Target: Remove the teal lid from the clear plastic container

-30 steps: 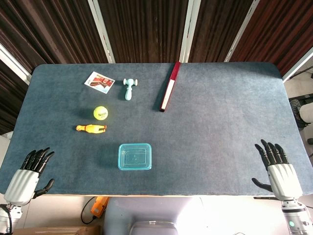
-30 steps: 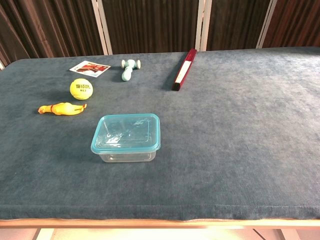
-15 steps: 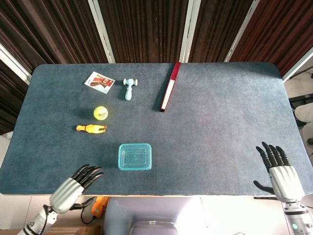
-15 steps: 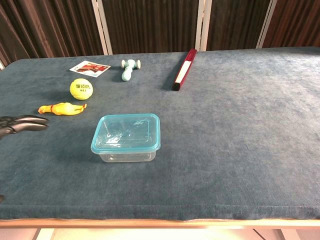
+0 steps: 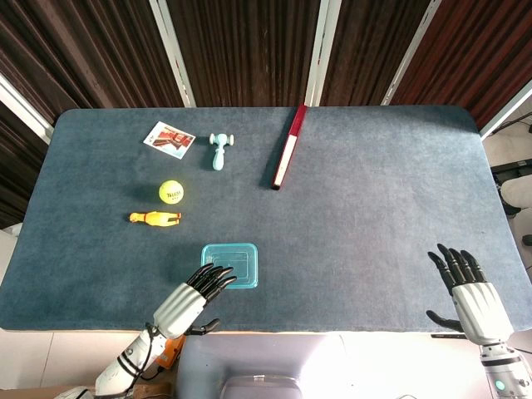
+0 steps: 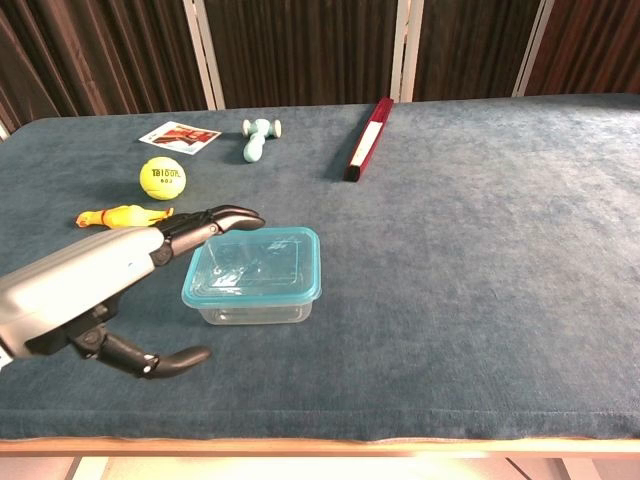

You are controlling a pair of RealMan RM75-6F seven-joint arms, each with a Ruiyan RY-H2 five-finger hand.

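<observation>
The clear plastic container [image 6: 252, 308] stands near the table's front edge, left of centre, with the teal lid [image 5: 236, 260] [image 6: 257, 265] sitting on it. My left hand [image 5: 188, 302] [image 6: 95, 283] hovers at the container's front left corner, fingers spread and stretched toward the lid, holding nothing. In the head view its fingertips [image 5: 218, 275] overlap the lid's left part. My right hand [image 5: 472, 297] stays open at the table's front right corner, far from the container, and does not appear in the chest view.
Left of the container lie a yellow rubber chicken [image 5: 155, 218] [image 6: 124, 216] and a tennis ball [image 5: 171, 192] [image 6: 163, 177]. Farther back are a card [image 5: 169, 138], a teal toy hammer [image 5: 219, 150] and a red flat box [image 5: 288, 147].
My left hand has swept right from the table's front left corner to the container, fingertips now over the lid's left side. The right hand has barely shifted.
</observation>
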